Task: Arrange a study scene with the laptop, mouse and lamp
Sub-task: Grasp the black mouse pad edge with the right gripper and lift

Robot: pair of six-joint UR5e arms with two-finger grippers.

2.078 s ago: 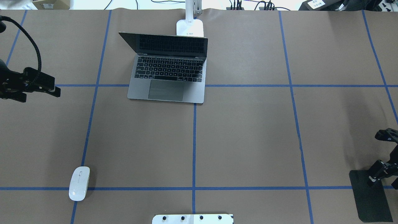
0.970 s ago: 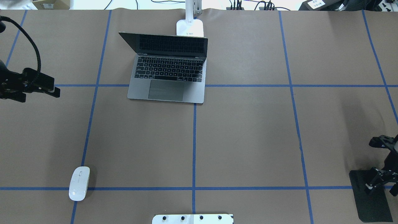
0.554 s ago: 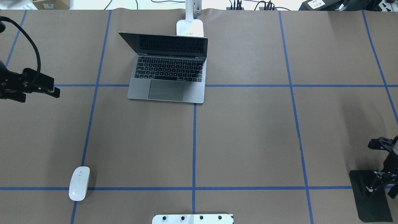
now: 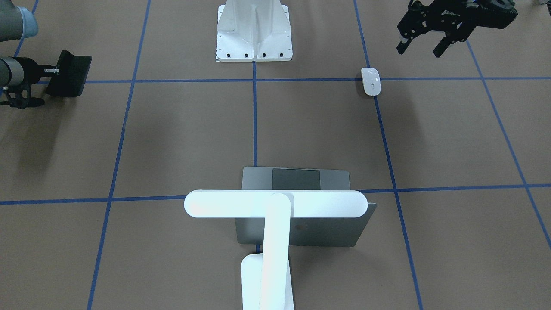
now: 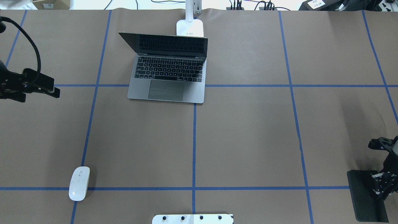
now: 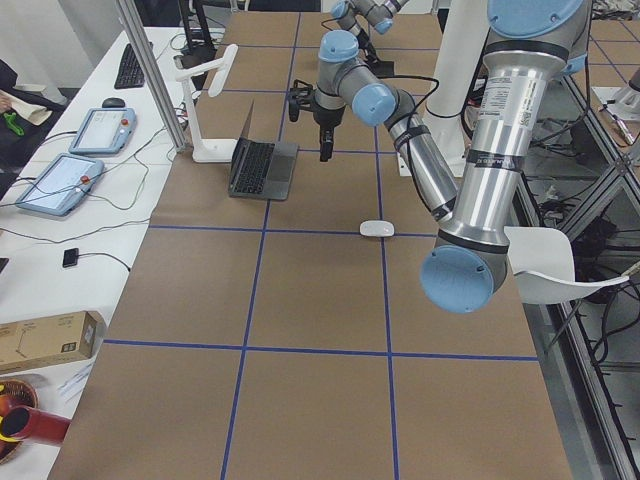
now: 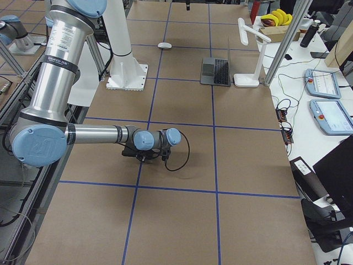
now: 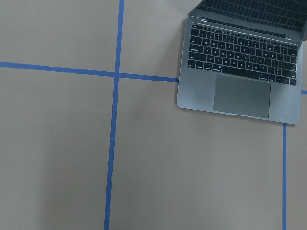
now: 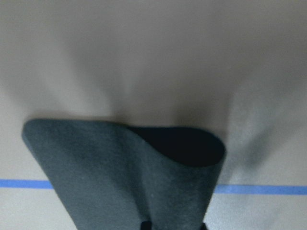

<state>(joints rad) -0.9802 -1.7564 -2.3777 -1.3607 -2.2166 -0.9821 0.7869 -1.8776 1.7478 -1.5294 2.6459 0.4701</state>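
Observation:
The laptop [image 5: 168, 73] stands open at the table's far middle, and shows in the left wrist view [image 8: 240, 76]. The white lamp [image 4: 275, 206] stands behind it with its bar head over the lid; its base [image 5: 190, 28] is at the far edge. The white mouse [image 5: 79, 183] lies at the near left on a blue tape line. My left gripper [image 4: 422, 45] is open and empty, hovering at the far left, well away from the mouse. My right gripper [image 5: 381, 186] is closing on the edge of a black mat [image 9: 120, 182], which curls up.
The white bolted pedestal [image 5: 192, 218] sits at the near middle edge. The black mat [image 5: 363, 196] lies at the near right corner. Blue tape lines grid the brown table. Benches with tablets and cables border the far edge [image 7: 325, 105].
My right gripper came down toward the near edge onto the black mat and began to close on it; the mat shifted slightly left. The left arm barely moved.

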